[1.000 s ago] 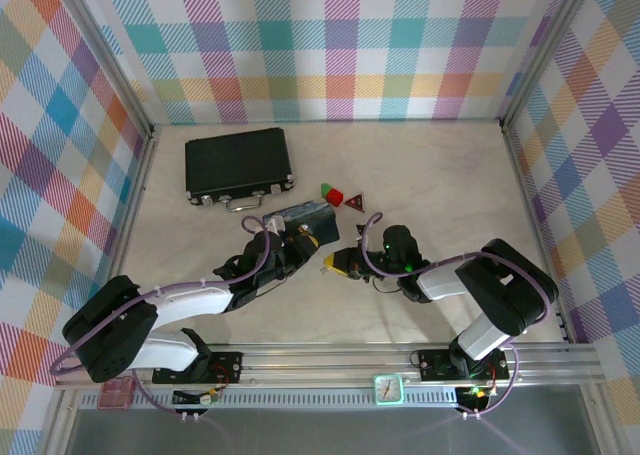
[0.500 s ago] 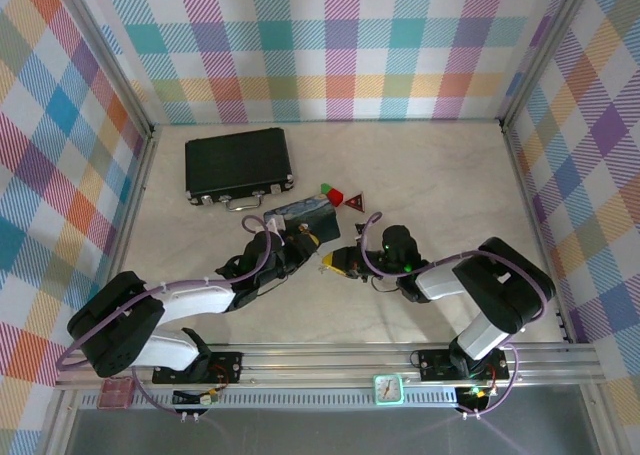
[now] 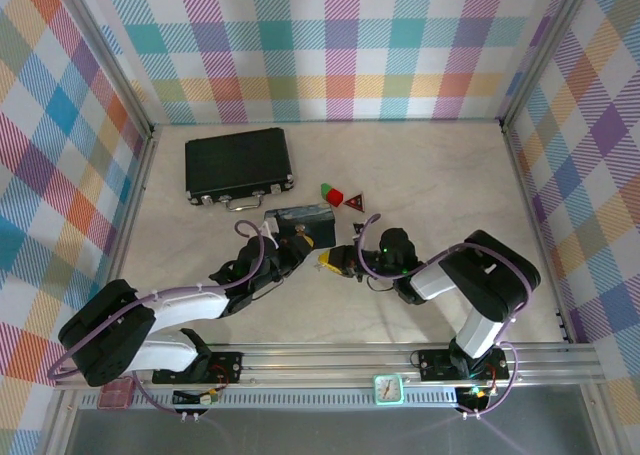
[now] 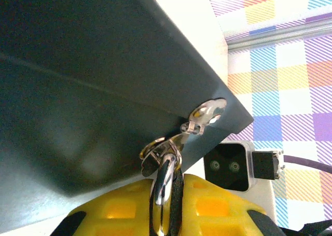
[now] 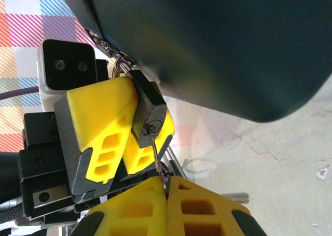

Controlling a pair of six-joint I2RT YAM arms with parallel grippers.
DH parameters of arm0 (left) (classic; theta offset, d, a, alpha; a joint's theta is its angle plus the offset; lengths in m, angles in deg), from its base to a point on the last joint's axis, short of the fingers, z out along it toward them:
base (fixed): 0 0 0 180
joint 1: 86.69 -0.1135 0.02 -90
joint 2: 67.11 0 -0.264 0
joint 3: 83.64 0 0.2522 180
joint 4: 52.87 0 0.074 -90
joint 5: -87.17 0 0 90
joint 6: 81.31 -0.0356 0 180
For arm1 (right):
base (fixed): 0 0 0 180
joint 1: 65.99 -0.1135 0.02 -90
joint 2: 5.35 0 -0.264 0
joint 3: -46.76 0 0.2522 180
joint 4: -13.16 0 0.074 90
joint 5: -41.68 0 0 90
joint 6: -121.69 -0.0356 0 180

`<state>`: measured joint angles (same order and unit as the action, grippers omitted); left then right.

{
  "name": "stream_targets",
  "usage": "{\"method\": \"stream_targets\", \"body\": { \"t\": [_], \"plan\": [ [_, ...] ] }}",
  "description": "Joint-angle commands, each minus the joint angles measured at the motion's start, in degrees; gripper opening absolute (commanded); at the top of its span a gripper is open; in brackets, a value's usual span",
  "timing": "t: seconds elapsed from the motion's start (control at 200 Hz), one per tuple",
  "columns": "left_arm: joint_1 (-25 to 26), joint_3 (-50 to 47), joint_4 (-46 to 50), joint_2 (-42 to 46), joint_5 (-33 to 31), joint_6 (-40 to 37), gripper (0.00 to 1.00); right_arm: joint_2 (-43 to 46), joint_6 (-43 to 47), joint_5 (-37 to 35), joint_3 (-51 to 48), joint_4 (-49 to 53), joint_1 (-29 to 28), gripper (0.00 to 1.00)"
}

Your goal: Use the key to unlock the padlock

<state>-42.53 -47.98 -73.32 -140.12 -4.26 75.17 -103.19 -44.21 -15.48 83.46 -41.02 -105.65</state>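
Observation:
The padlock, small and dark-bodied, hangs from the hasp of the dark blue box. My left gripper is shut on it, and its silvery shackle shows between the yellow fingers. A thin key has its tip in the keyhole at the padlock's bottom end. My right gripper is shut on the key's other end. In the top view the left gripper and the right gripper meet just in front of the box.
A black case with a silver handle lies at the back left. Red and green blocks and a dark red triangle sit to the right of the box. Plaid walls close in the table.
Both arms have barely moved, still joined at the padlock. Both grips are unchanged.

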Motion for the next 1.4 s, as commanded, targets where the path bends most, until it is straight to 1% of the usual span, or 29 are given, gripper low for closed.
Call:
{"method": "stream_targets", "body": {
  "t": [0.0,0.065,0.15,0.23,0.3,0.42,0.515,0.585,0.765,0.895,0.985,1.125,1.255,1.395],
  "plan": [
    [1.9,0.1,-3.2,-0.7,3.4,1.0,0.00,-2.6,-2.4,-1.9,3.6,-5.2,-1.5,0.00],
    [2.5,-0.2,-5.7,-2.2,3.6,2.0,0.00,-4.6,-4.9,-2.7,4.0,-7.1,-1.9,0.00],
    [3.3,-0.6,-8.9,-4.0,3.4,2.6,0.00,-7.7,-10.7,-4.3,3.4,-12.5,-1.9,0.00],
    [4.2,-0.8,-10.8,-5.4,3.8,2.6,0.00,-8.2,-12.6,-3.6,4.0,-12.6,-1.8,0.00],
    [4.6,-1.3,-13.3,-6.8,4.5,2.6,0.00,-7.8,-11.3,-3.7,3.9,-10.7,-1.3,0.00],
    [5.0,-2.7,-19.8,-9.5,7.8,3.3,0.00,-6.8,-7.4,-2.9,3.8,-5.8,0.7,0.00],
    [5.1,-3.6,-25.0,-11.6,10.1,4.4,0.00,-7.4,-5.4,-0.9,3.9,-5.1,3.0,0.00],
    [5.1,-3.8,-27.0,-12.8,11.4,5.3,0.00,-7.6,-3.1,1.0,4.0,-3.4,4.3,0.00],
    [5.1,-3.9,-29.0,-14.1,12.2,6.1,0.00,-5.8,2.4,4.5,4.2,3.3,7.0,0.00],
    [5.1,-3.8,-28.2,-13.1,11.8,6.5,0.00,-3.3,6.2,3.5,4.2,10.0,8.0,0.00],
    [5.1,-3.2,-26.9,-11.9,12.1,6.4,0.00,-2.7,7.2,2.3,4.8,13.2,8.1,0.00],
    [5.4,-2.5,-24.6,-10.0,12.3,5.7,0.00,-3.9,5.2,0.3,4.9,12.0,8.1,0.00],
    [6.6,-1.7,-23.4,-9.8,11.9,4.7,0.00,-6.1,1.5,1.0,5.4,8.6,8.0,0.00],
    [7.9,-0.1,-27.2,-13.5,12.5,5.3,0.00,-6.9,-1.3,0.0,5.5,6.9,6.5,0.00]
  ]
}}
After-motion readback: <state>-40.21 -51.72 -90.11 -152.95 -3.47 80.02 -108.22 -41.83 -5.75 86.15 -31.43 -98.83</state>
